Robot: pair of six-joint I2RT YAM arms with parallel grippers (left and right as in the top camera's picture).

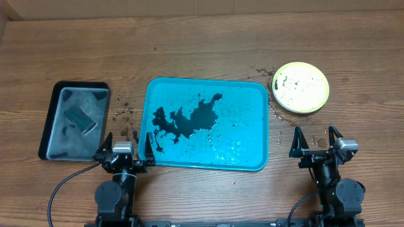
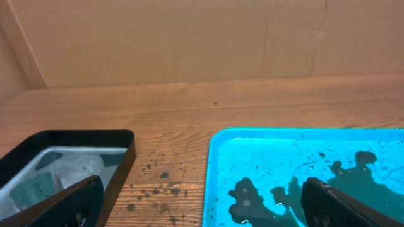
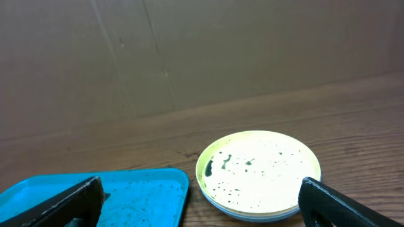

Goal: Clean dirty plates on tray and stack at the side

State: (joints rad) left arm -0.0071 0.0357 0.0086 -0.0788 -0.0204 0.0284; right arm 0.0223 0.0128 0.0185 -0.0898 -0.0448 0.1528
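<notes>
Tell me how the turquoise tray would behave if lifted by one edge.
The tray is wet, with a black puddle, so liquid would probably run and spill. Its wide, thin shape likely flexes, and the wet rim may be slippery.

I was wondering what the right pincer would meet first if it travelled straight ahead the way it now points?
Most likely the stack of plates, lying just ahead of the open right pincer; height is hard to judge, so it might pass over them.
</notes>
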